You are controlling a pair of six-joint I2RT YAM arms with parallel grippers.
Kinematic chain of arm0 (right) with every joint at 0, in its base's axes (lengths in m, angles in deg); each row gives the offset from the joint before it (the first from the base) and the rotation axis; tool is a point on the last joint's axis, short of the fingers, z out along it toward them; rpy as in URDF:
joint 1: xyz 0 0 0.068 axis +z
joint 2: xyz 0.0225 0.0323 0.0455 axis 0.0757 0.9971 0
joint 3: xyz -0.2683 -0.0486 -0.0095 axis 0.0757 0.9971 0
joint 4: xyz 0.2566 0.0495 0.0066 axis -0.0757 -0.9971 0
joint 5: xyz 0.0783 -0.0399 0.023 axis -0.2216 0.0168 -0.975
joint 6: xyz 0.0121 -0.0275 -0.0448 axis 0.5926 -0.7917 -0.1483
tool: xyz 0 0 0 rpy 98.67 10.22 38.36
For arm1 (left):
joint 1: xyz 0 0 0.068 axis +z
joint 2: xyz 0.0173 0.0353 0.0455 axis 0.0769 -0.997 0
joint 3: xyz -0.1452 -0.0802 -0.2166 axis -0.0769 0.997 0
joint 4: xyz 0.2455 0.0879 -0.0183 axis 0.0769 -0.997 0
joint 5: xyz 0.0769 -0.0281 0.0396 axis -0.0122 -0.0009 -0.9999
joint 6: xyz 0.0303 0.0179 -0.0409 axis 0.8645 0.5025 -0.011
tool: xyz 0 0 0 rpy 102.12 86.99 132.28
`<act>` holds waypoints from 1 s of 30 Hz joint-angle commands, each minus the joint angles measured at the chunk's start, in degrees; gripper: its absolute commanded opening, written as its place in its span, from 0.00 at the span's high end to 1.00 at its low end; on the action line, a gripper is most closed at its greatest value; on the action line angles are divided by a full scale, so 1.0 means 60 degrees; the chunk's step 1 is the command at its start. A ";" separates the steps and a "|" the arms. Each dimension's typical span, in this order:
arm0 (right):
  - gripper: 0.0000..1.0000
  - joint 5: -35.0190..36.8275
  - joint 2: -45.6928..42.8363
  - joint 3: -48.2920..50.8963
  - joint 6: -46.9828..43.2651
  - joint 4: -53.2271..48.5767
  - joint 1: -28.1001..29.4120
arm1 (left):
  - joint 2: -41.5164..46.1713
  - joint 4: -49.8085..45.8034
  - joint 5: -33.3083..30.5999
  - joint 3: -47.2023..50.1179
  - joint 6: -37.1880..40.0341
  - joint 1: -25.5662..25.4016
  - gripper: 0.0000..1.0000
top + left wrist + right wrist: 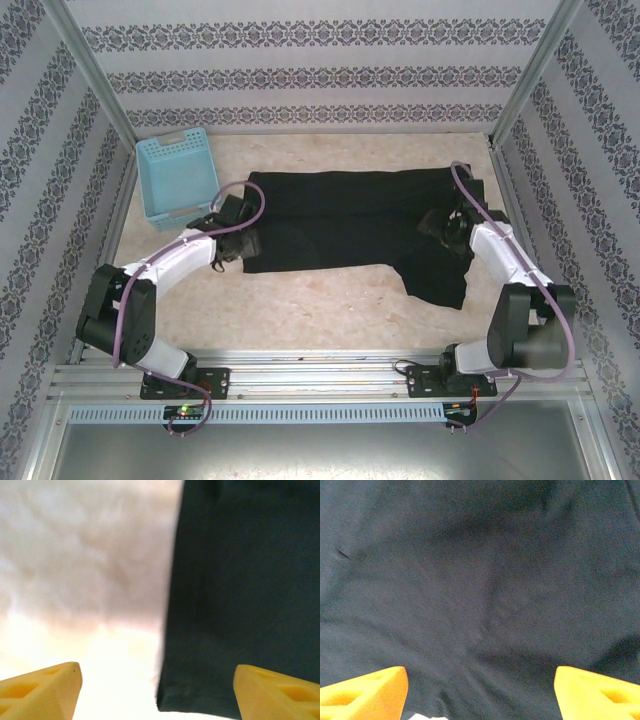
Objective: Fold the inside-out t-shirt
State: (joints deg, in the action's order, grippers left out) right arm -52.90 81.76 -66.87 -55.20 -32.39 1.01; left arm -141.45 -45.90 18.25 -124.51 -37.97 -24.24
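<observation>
The inside-out t-shirt is black and lies spread flat across the middle of the table, with one sleeve hanging toward the near right. My left gripper hovers at the shirt's left edge. Its yellow fingertips stand wide apart, open, straddling the hem corner of the t-shirt and bare table. My right gripper is over the shirt's right part. It is open too, its fingertips spread above wrinkled black fabric, holding nothing.
A light blue plastic basket stands at the back left, close to the left arm. Patterned walls and metal posts enclose the table. A strip of bare tabletop runs between the shirt and the arm bases.
</observation>
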 commanded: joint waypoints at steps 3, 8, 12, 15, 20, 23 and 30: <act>0.22 0.0662 -0.1121 0.1027 0.0086 -0.0501 0.0188 | -0.0008 0.1333 0.0666 0.0813 -0.0585 -0.0206 0.29; 0.22 0.1139 -0.1581 0.1713 0.0499 -0.0749 0.0233 | -0.0594 0.2183 0.1298 0.1124 -0.0811 -0.0378 0.40; 0.23 0.1479 -0.1947 0.2126 0.0970 -0.0929 0.0233 | -0.0898 0.2428 0.1336 0.1106 -0.0761 -0.0375 0.51; 0.23 0.1661 -0.2053 0.2360 0.1242 -0.1171 0.0230 | -0.1001 0.2478 0.1258 0.1019 -0.0668 -0.0375 0.61; 0.26 0.1758 -0.2279 0.2800 0.1645 -0.1163 0.0248 | -0.1022 0.2354 0.0994 0.0745 -0.0514 -0.0357 0.76; 0.27 0.1376 -0.1959 0.2741 0.1787 -0.0971 0.0501 | -0.1074 0.2297 0.0882 0.0631 -0.0427 -0.0220 0.85; 0.30 0.0592 -0.0616 0.2553 0.2453 0.0340 0.1966 | -0.1034 0.2317 0.1061 0.0426 -0.0209 0.0199 0.97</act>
State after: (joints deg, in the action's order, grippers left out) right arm -46.80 74.86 -50.59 -43.40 -33.79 9.75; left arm -147.40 -33.21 24.37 -120.38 -40.57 -24.11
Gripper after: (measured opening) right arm 0.703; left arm 0.054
